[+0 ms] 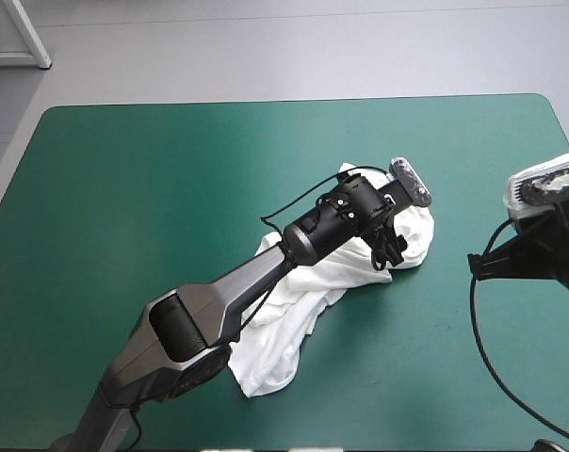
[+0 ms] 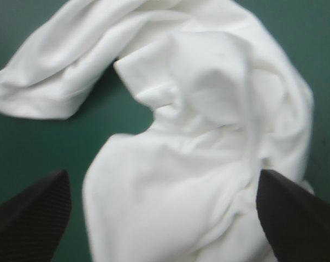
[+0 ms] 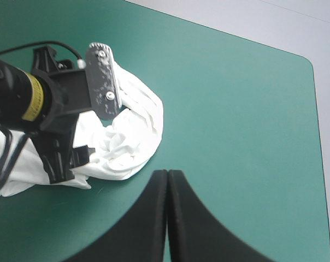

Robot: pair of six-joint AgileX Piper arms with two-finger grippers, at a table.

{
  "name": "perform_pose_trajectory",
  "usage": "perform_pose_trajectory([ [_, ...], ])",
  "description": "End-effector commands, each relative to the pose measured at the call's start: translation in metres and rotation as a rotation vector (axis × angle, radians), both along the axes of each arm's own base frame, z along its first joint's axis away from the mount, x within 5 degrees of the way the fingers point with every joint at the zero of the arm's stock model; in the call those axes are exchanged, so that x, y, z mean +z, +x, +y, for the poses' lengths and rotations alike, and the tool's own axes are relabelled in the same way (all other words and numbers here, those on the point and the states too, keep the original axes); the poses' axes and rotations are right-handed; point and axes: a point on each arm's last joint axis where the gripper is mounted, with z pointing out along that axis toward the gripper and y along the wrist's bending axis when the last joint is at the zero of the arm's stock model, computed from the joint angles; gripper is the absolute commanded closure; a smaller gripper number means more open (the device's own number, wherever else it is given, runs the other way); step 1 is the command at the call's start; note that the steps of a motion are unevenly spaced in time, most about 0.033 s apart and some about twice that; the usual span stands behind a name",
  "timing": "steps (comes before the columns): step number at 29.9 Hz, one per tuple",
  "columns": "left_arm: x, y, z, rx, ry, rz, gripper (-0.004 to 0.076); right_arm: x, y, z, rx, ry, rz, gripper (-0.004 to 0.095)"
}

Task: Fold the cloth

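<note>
- The table (image 1: pixel 124 188) fills most of the high view. Its teal-green cover (image 1: pixel 171 132) is smooth and bare in the far left part, and the corners are rounded.
- Beyond the far edge lies a plain grey floor (image 1: pixel 294 47).
- The left arm (image 1: pixel 237 292) comes up from the near left corner and slants across toward the middle of the table, passing over the T-shirt (image 1: pixel 284 330).
- The T-shirt is white and lies as a crumpled heap a little right of the table's centre. It forms a long, uneven band that begins near the front edge and runs diagonally away toward the right.
- The near end of the T-shirt is a loose flap lying flat on the cover. The far end is bunched into thick rounded folds.
- In the left wrist view one roll of cloth curls off to the side, and a patch of cover shows inside the curve.
- The left gripper (image 2: pixel 162 173) is over the bunched far end with its black fingers (image 2: pixel 34 213) spread wide. The cloth lies between them, and I cannot tell whether they touch it.
- The right gripper (image 3: pixel 168 173) is near the table's right edge over bare cover. Its fingers are pressed together in one pointed arch with nothing between them, and the heap lies ahead of it, apart.
</note>
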Motion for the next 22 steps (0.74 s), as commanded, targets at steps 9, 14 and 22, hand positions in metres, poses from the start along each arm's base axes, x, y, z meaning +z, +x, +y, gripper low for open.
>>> perform_pose_trajectory([
  [9, 0.103, -0.012, 0.075, 0.139, -0.164, 0.043, 0.0129, 0.002, 0.015, 0.004, -0.057, -0.022, -0.07, 0.0137],
  [14, 0.092, -0.012, 0.134, 0.274, -0.107, 0.137, 0.0129, -0.008, 0.023, 0.012, -0.055, -0.042, -0.029, 0.0149],
  [22, 0.068, -0.031, 0.219, 0.443, -0.051, 0.276, 0.0129, -0.015, 0.043, 0.03, -0.038, -0.034, -0.021, 0.0185],
])
